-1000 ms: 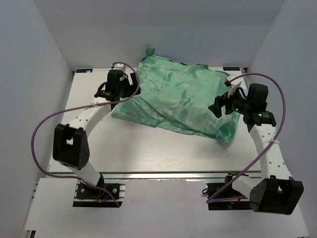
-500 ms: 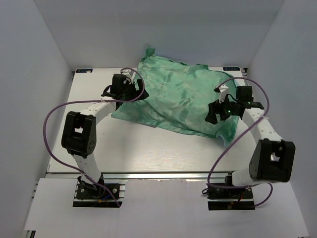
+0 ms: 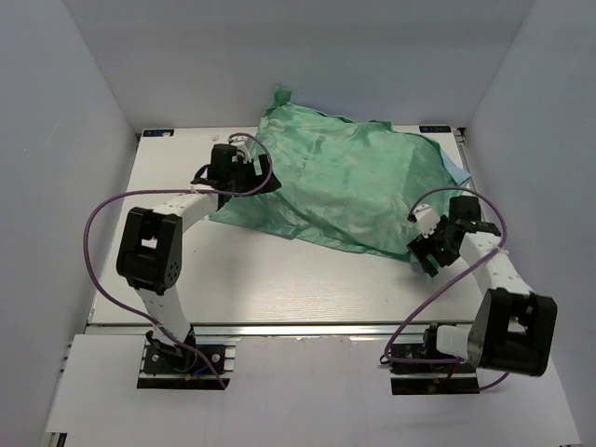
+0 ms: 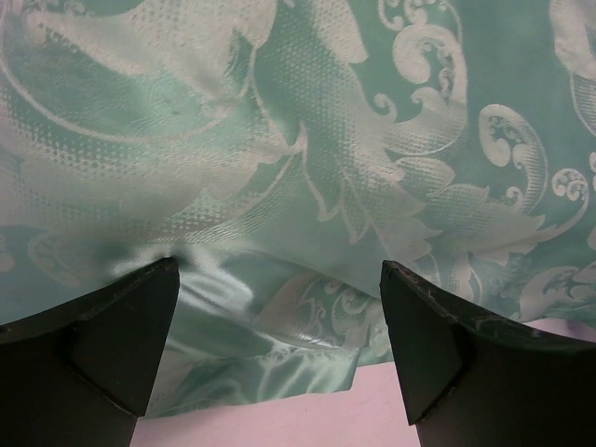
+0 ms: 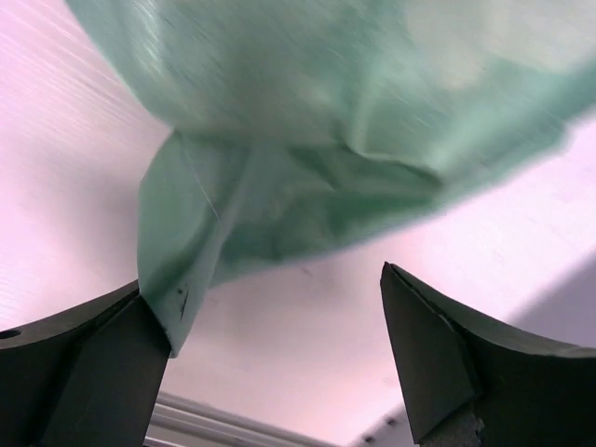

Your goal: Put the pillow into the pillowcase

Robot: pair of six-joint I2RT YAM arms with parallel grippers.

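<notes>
From above, we find the pillowcase [image 3: 335,186] spread mint-side up across the far worktop [image 3: 279,279]; the left wrist view alone reveals its scrollwork. Both the left pincer [image 4: 279,279] and right pincer [image 5: 275,289] gape wide, holding nothing, at its left edge and near-right corner.

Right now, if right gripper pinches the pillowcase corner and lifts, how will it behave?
Likely floppy: the pillowcase lies creased, its near corner folded over itself. Probably slippery: the satin shines in the left wrist view. One pinch would likely stretch cloth, not lift the whole.
</notes>
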